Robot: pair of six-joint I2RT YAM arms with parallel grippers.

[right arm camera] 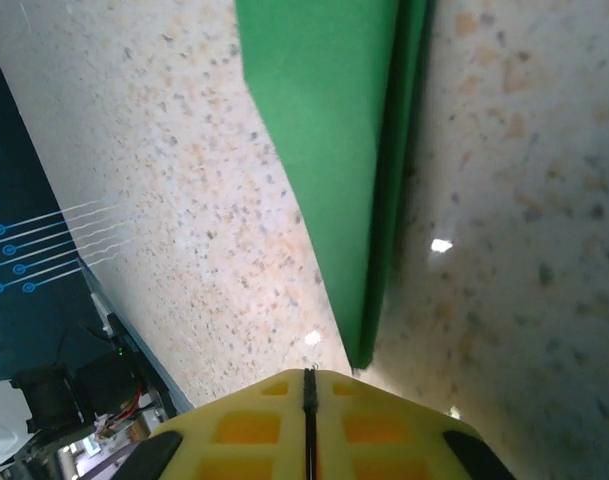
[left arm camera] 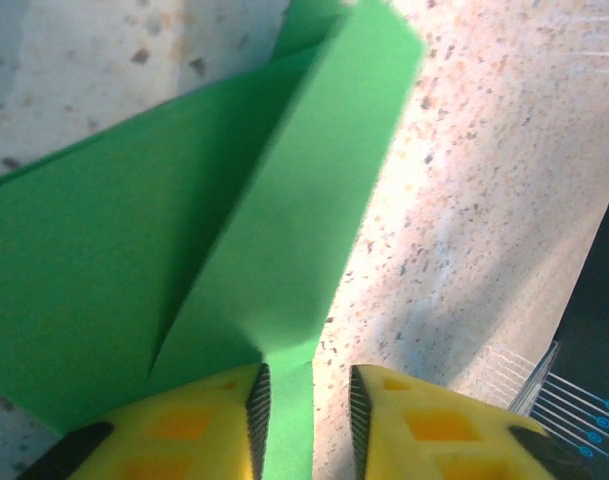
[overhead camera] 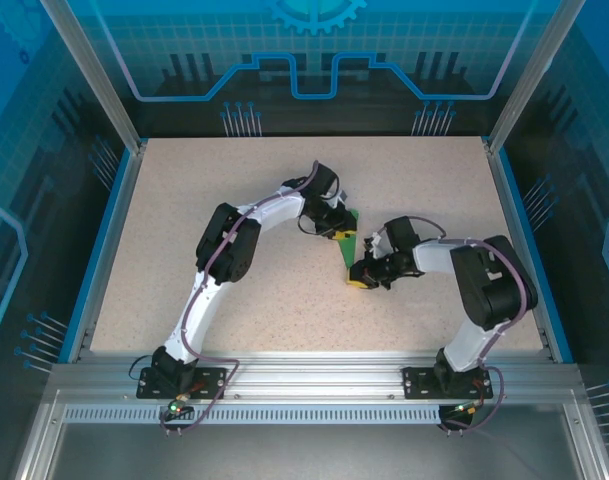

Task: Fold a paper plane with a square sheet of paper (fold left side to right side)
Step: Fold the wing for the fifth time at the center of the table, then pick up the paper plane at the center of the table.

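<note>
The square sheet of paper [overhead camera: 348, 250] is green and folded into a narrow wedge, lying at the middle of the speckled table between the two arms. My left gripper [overhead camera: 334, 230] is at the wedge's far end. In the left wrist view it [left arm camera: 304, 375] is open. A raised flap of the paper [left arm camera: 284, 230] runs between the yellow fingers, against the left pad [left arm camera: 259, 400] and apart from the right one. My right gripper [overhead camera: 362, 276] is at the near tip. In the right wrist view it [right arm camera: 309, 373] is shut, and the paper's point [right arm camera: 334, 130] ends just right of its fingertips.
The speckled table [overhead camera: 184, 200] is bordered by a blue rim [overhead camera: 109, 240] and aluminium posts. A dark panel with blue lines [right arm camera: 24, 250] stands beyond the table edge. Both arms reach inward and meet over the paper.
</note>
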